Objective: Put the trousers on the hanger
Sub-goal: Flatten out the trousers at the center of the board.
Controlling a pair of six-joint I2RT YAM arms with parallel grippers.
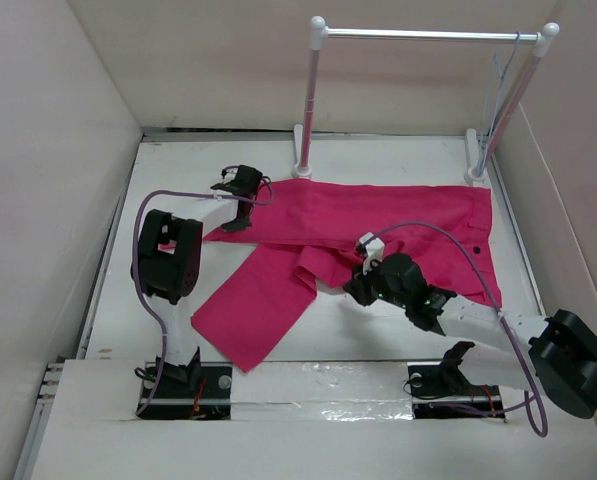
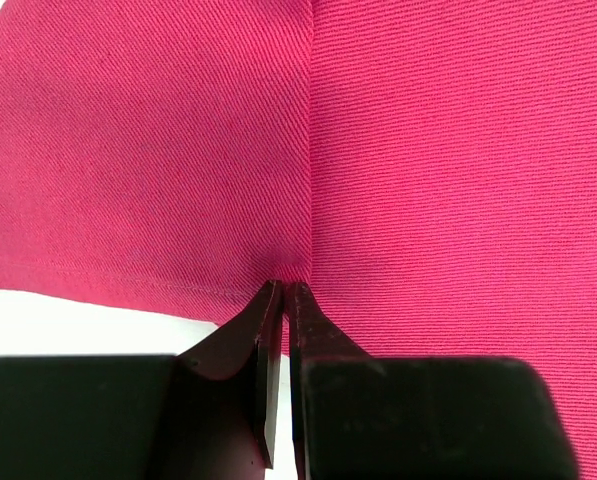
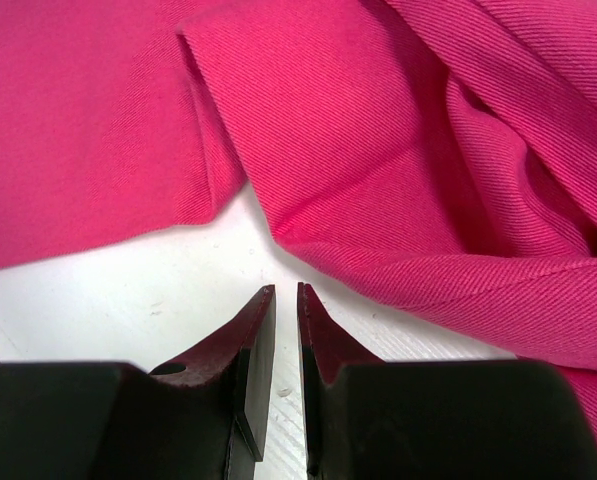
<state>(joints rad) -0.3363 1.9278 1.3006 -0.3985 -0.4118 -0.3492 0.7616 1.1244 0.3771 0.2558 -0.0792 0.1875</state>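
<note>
The magenta trousers [image 1: 378, 215] lie spread on the white table, waistband and dark button [image 1: 475, 247] at the right, one leg running left, the other bent toward the front. My left gripper [image 1: 244, 207] is at the hem of the far leg. In the left wrist view its jaws [image 2: 283, 287] are pinched on the hem edge of the trousers [image 2: 428, 150]. My right gripper [image 1: 351, 289] is near the crotch fold. In the right wrist view it [image 3: 286, 290] is nearly shut, empty, over bare table just short of the folded trousers [image 3: 358, 130]. The thin pale hanger [image 1: 498, 85] hangs at the rack's right end.
A white-poled rack with a silver bar [image 1: 428, 35] stands at the back of the table, its feet beside the trousers' far edge. Pale walls enclose the table on the left, right and back. Purple cables loop over both arms.
</note>
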